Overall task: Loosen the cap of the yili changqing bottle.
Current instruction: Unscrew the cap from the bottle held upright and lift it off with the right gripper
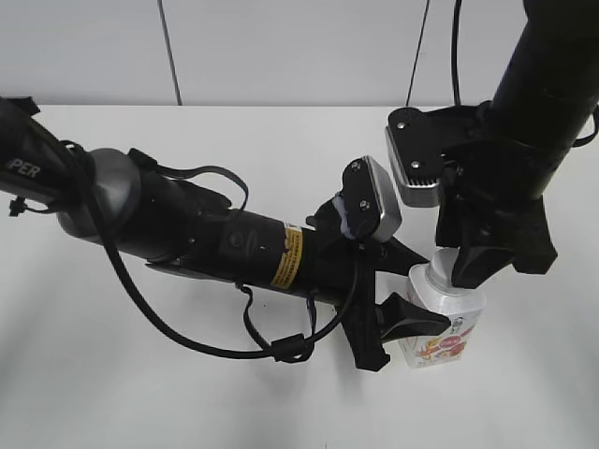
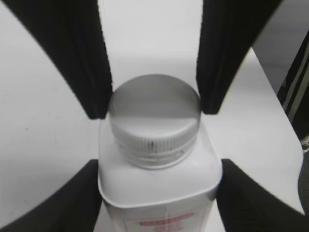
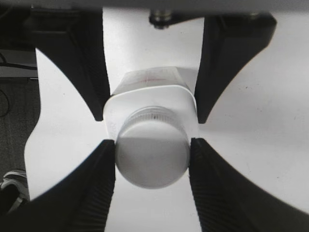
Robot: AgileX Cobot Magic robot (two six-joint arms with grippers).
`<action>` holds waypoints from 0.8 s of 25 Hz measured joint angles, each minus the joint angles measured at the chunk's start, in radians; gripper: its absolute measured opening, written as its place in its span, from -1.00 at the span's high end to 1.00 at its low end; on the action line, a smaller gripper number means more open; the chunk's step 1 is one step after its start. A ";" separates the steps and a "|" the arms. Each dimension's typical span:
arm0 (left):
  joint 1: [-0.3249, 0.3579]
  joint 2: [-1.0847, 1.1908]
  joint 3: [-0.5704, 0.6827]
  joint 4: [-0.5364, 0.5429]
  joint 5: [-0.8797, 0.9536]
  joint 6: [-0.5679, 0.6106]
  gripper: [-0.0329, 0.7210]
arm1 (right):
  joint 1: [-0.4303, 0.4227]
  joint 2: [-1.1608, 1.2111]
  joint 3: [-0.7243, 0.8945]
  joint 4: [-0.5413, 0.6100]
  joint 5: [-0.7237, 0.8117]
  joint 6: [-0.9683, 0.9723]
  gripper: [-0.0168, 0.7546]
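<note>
The yili changqing bottle (image 1: pixel 447 335), white with a red and orange label, stands on the white table. My left gripper (image 1: pixel 426 297) reaches in from the left and is shut on its body; in the left wrist view its fingers (image 2: pixel 77 198) press both sides of the bottle (image 2: pixel 159 188) below the shoulders. The ribbed white cap (image 2: pixel 154 116) sits on the neck. My right gripper (image 1: pixel 447 273) comes down from above. In the right wrist view its pads (image 3: pixel 104 164) touch both sides of the cap (image 3: pixel 152 159), so it is shut on the cap.
The white table (image 1: pixel 140 393) runs to a pale wall at the back. The left arm's body and cables (image 1: pixel 187 234) lie low across the table's left and middle. The right arm's column (image 1: pixel 543 84) stands over the back right.
</note>
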 joint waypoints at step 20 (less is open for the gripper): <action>0.000 0.000 0.000 -0.003 0.002 -0.003 -0.25 | 0.000 -0.064 -0.067 0.030 0.080 0.838 -0.21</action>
